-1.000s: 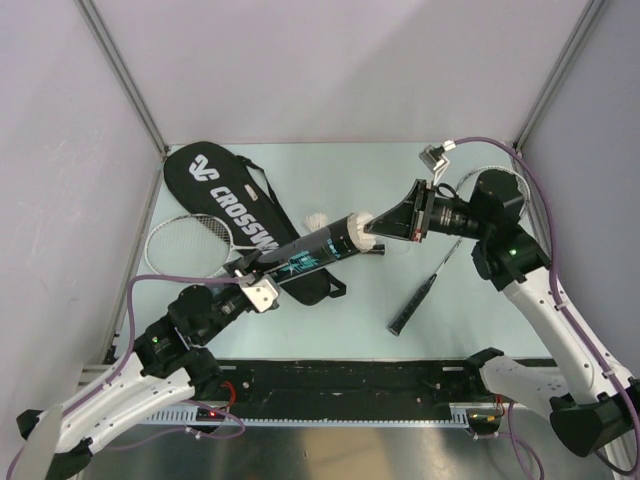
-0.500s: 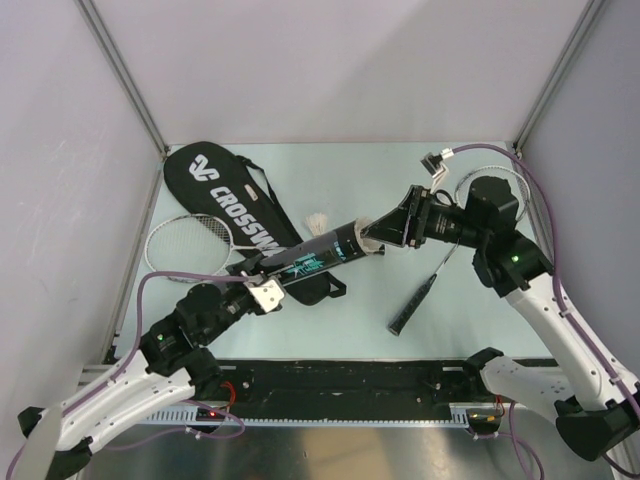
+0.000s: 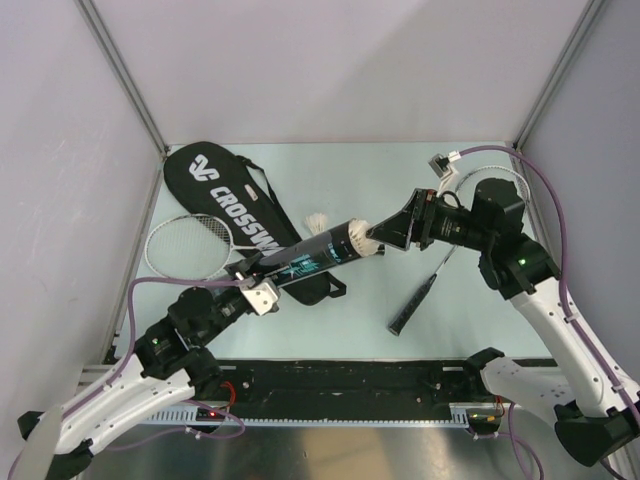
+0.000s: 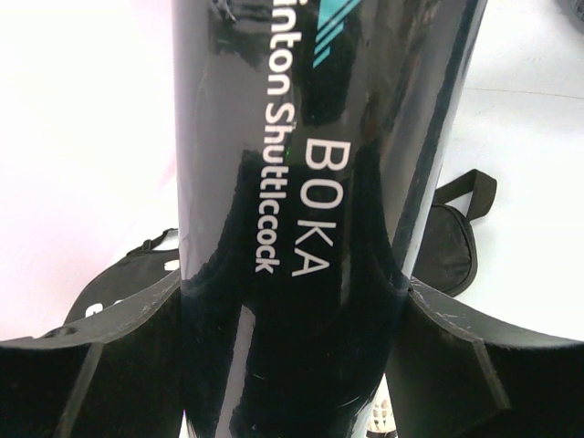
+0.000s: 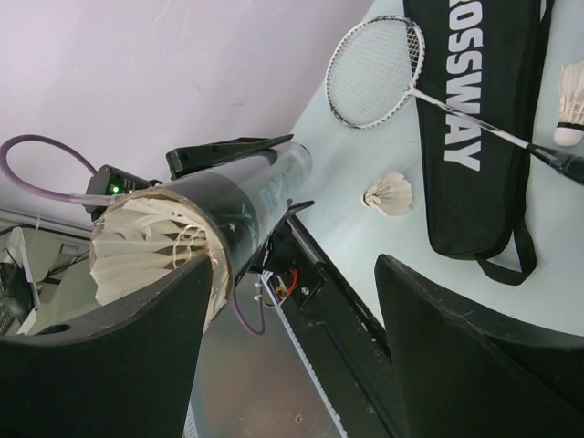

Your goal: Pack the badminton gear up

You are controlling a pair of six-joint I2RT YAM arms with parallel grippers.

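**Tube mouth faces R jaws: axis is what matters**

L gripper [image 3: 256, 281] is clenched on the low end of the tube [image 3: 310, 258]. In the L wrist view its 2 fingers press the tube's sides w/ no gap. The tube is held up off the table [image 3: 350, 330], slanting over the end of the bag [image 3: 232, 203]. Its long axis runs from the L gripper up and across toward the R gripper [image 3: 384, 236], open end pointing at it.

A seated shuttlecock [image 5: 151, 248] sits in that mouth, feather skirt outward and poking a little past the rim.

R jaws are released, spread wide, nothing between them. In the R wrist view the mouth is not centred in the gap; it lies off to 1 side, by 1 finger, w/ the other finger well apart from it.

Also out: a loose shuttlecock [image 3: 316, 222] on the table just beyond the tube, near the bag's edge. A 2nd loose shuttlecock [image 5: 390, 193] lies on the bag's near side, seen only from the wrists.

Judgement: R arm is the free 1 and nearest the mouth, so loading falls to it. Any push or insert prob. has to go along the tube's axis, cork 1st, after re-centring on the mouth. Coming in off-axis risks crushing feathers on the rim. Rackets not packed yet; task looks early-to-mid.
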